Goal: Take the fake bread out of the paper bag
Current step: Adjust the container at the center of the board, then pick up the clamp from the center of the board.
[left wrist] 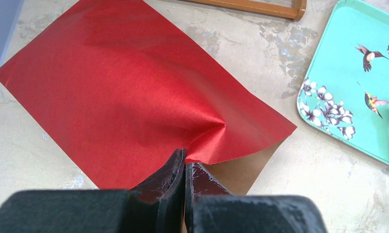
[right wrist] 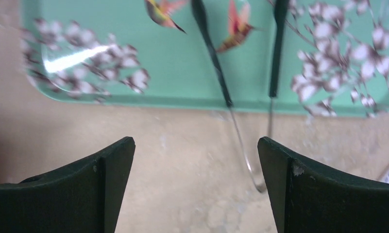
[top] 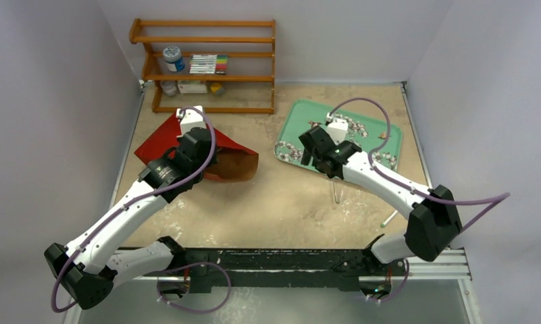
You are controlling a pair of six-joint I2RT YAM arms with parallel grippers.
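The red paper bag (left wrist: pixel 134 87) is held up over the table's left side (top: pixel 161 140), its mouth turned right with the brown inside (top: pixel 237 165) showing. My left gripper (left wrist: pixel 185 158) is shut on the bag's zigzag upper rim and pinches the red paper into a fold. No fake bread shows in any view; what is inside the bag is hidden. My right gripper (right wrist: pixel 196 145) stands open over bare table just in front of the tray's near edge, with nothing between its fingers.
A green flower-and-bird tray (top: pixel 362 121) lies at the back right. Metal tongs (right wrist: pixel 216 68) rest with their black tips on it and their loop (top: pixel 337 192) on the table. A wooden shelf (top: pixel 207 61) stands against the back wall. A white pen (top: pixel 389 218) lies near the right arm.
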